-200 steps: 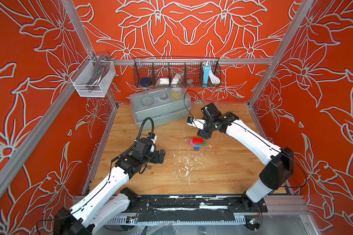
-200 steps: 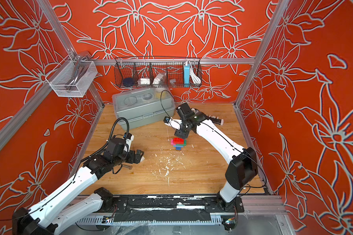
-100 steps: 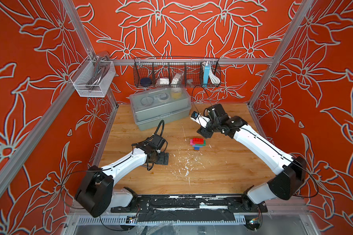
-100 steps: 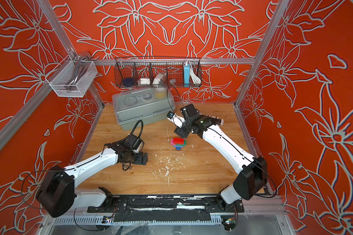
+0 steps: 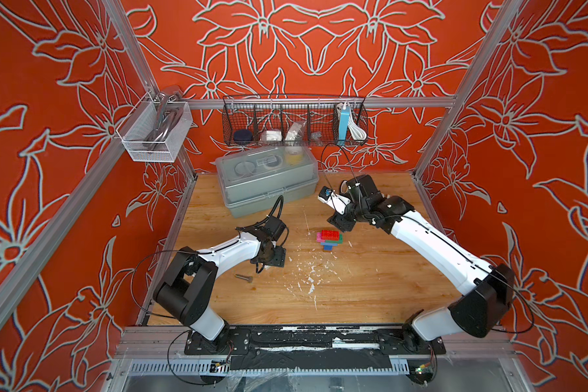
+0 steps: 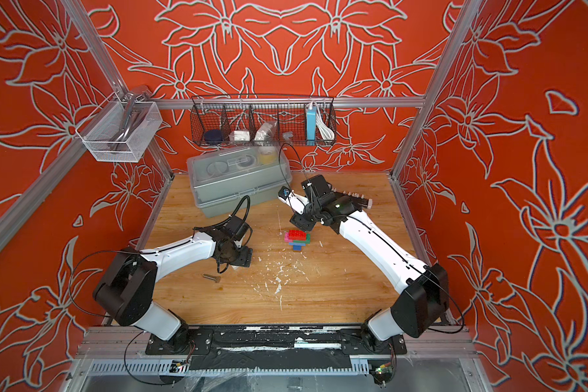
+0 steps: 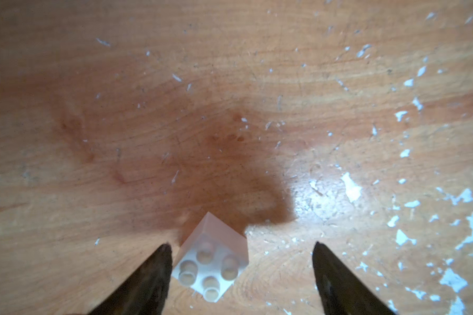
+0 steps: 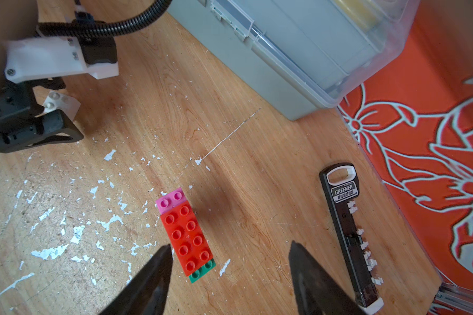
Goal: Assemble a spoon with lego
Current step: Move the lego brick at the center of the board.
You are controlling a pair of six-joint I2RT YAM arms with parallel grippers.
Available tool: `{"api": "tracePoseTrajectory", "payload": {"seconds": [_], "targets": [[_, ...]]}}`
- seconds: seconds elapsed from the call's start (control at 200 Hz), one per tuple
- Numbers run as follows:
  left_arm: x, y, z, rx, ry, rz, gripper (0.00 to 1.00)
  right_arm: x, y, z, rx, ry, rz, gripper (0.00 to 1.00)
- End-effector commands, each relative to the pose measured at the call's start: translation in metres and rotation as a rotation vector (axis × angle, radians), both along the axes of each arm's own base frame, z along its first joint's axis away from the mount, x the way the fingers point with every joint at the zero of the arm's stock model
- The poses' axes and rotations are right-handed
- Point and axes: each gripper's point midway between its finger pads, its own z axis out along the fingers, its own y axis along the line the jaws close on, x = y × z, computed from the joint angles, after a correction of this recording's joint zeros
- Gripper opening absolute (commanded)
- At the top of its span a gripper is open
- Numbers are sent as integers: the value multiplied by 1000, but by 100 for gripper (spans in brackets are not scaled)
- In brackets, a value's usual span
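Two spread grippers over a wooden tabletop
The right gripper, jaws apart, hangs over the spoon at mid-tabletop. The left gripper, jaws apart, straddles a loose white brick, unpinched.

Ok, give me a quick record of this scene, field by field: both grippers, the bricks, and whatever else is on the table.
left gripper: open, jaws either side of the white brick, not clamped
right gripper: open, empty, beside the brick stack, not touching
white brick: loose on the table, studs up
brick stack: red on top; pink, green, blue below
bolt: lying near left arm
grey box: back of table
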Motion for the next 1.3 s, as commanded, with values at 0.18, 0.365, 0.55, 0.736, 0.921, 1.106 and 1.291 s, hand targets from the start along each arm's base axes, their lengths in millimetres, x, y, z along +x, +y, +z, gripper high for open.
{"api": "tracePoseTrajectory", "payload": {"seconds": [0.18, 0.365, 0.55, 0.736, 0.921, 1.106, 1.291], "targets": [[-3, -3, -5, -1, 36, -7, 68, -3, 2, 2, 14, 4, 6, 71], [-11, -13, -9, -34, 66, -6, 66, -4, 2, 4, 22, 1, 6, 72], [-17, -15, -10, 20, 64, -20, 59, -3, 2, 3, 18, 6, 2, 72], [-15, -14, -15, 45, 75, -10, 45, -4, 2, 3, 15, 11, 2, 72], [-7, -37, -7, 9, 67, -62, 28, -2, 1, 5, 20, 0, -16, 71], [1, -69, -9, -13, 71, -117, 35, 6, -3, 6, 9, 24, -82, 72], [10, -74, 4, -16, 21, -147, 62, 8, -8, 5, -30, 49, -110, 71]]}}
